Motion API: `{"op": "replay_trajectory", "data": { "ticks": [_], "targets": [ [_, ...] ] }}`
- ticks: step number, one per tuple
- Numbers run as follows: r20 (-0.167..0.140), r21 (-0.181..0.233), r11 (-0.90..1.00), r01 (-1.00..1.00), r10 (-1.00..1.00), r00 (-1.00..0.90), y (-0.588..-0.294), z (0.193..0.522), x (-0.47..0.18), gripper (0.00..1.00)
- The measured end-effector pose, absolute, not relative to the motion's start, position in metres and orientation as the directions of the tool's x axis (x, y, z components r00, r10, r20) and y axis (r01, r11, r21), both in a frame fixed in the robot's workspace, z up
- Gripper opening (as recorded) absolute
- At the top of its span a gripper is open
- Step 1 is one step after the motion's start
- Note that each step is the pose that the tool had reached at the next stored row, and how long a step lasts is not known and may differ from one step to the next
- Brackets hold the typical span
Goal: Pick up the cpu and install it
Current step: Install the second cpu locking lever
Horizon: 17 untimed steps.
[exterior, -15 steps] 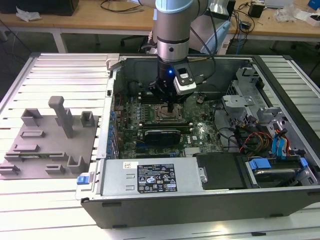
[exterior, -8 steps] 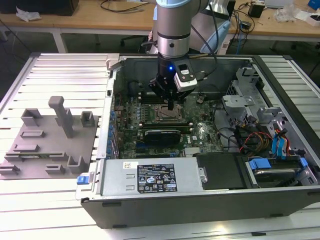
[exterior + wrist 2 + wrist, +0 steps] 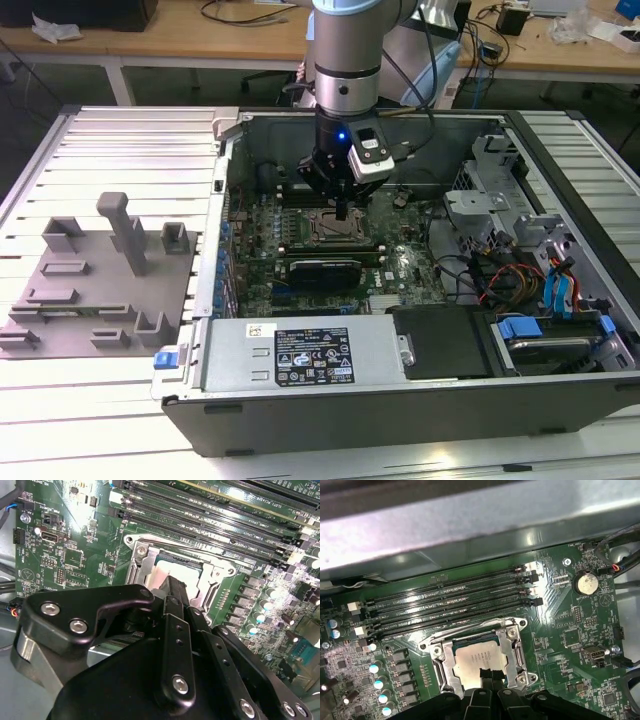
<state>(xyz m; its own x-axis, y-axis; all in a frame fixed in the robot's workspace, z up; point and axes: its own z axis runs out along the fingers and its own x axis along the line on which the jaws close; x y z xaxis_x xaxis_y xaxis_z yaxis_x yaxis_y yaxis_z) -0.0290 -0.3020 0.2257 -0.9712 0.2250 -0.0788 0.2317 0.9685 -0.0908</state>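
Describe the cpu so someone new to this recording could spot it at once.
Start at the open computer case, then the green motherboard inside. Beside the long black memory slots sits a metal-framed socket; the cpu is the pale silver square within it, directly under the gripper.

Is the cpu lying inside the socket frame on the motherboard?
Yes, in the first wrist view the cpu lies flat within the metal socket frame, with the gripper right over it.

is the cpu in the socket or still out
In. The cpu lies flat inside the metal socket frame on the motherboard, with the gripper right over it.
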Motion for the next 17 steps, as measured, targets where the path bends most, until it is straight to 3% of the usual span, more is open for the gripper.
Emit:
{"op": "replay_trajectory", "data": {
  "ticks": [17],
  "targets": [
    [-0.079,-0.091,0.969,0.232,0.225,-0.971,-0.3103,0.2312,-0.0290,0.11]
  ]
}}
